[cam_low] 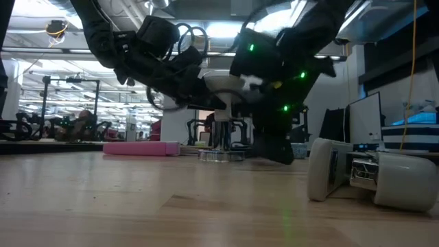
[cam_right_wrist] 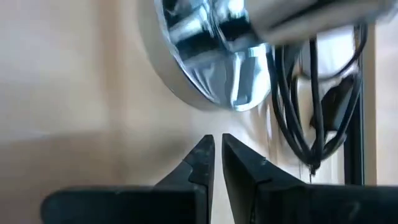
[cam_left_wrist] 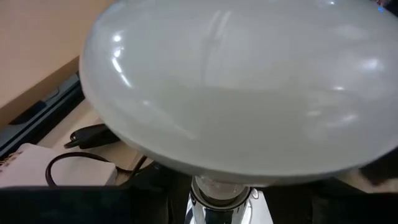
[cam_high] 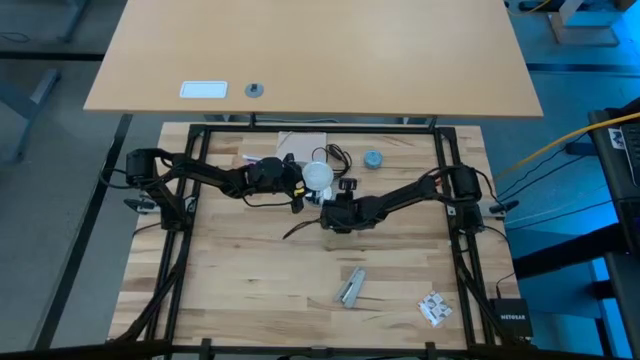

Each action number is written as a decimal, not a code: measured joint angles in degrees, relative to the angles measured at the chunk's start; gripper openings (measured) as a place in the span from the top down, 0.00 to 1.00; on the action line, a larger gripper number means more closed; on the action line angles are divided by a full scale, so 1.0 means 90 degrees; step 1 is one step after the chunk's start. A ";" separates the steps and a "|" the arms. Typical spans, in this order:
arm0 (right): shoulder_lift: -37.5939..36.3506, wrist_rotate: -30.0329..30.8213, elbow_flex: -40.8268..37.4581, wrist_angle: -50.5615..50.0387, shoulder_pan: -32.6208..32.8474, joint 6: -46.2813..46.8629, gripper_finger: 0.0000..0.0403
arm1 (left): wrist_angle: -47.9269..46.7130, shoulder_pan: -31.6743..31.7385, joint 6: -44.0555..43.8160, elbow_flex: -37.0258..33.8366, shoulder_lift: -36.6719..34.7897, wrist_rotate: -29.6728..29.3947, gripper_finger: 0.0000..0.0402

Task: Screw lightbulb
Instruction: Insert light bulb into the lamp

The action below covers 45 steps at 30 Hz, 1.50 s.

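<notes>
The frosted-white lightbulb [cam_high: 318,175] stands upright with its neck in the silvery socket [cam_low: 221,137], whose round base [cam_right_wrist: 205,62] rests on the table. My left gripper [cam_high: 303,181] reaches in from the table's left and is closed around the neck, just under the globe, which fills the left wrist view [cam_left_wrist: 236,87]. My right gripper [cam_right_wrist: 216,142] is shut, slanting down at the table just short of the socket's base, on its near right side [cam_high: 335,212]. I see no touch between it and the socket. My left gripper holds the lightbulb by its neck, coming at it roughly level from the table's left. The globe hides the fingers in the wrist view, so just where on the neck they press does not show. The bulb stands upright, its neck [cam_left_wrist: 217,190] in the socket.
The socket's black cord [cam_high: 336,153] loops behind the bulb. A blue-grey cap [cam_high: 373,159] lies at the back right and a pink flat thing [cam_low: 140,147] at the back left. A silvery-white object [cam_high: 350,287] and a white packet [cam_high: 434,308] lie near the front.
</notes>
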 joint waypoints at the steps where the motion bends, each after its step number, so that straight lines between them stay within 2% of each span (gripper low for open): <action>1: -0.0081 0.0039 0.0002 0.0002 0.0068 -0.0001 0.91 | 0.0000 0.0000 0.0000 0.0000 0.0000 -0.0004 0.62; 6: -0.0234 -0.0019 0.0024 0.0493 0.0395 -0.0035 0.91 | 0.0003 0.0005 0.0005 0.0000 0.0000 -0.0025 0.62; 9: -0.0180 -0.0106 0.0034 0.1189 0.0514 -0.0314 0.91 | 0.0003 0.0005 0.0007 0.0000 0.0000 -0.0036 0.62; 15: 0.0058 -0.0260 0.0034 0.2067 0.0416 -0.0689 0.91 | 0.0037 0.0005 0.0007 -0.0002 0.0002 -0.0043 0.62; 19: 0.0303 -0.0765 0.0036 0.2408 0.0270 -0.0691 0.91 | 0.0044 0.0005 0.0009 -0.0002 0.0002 -0.0043 0.62; 22: 0.0474 -0.0929 0.0036 0.2511 0.0198 -0.0691 0.91 | 0.0042 0.0005 0.0010 -0.0005 0.0002 -0.0044 0.62; 29: 0.0519 -0.0647 0.0039 0.2608 0.0198 -0.0650 0.91 | 0.0044 0.0007 0.0012 -0.0002 0.0002 -0.0046 0.62; 45: 0.0489 -0.0627 0.0046 0.2729 0.0208 -0.0899 0.91 | 0.0044 0.0007 0.0012 -0.0002 0.0002 -0.0046 0.62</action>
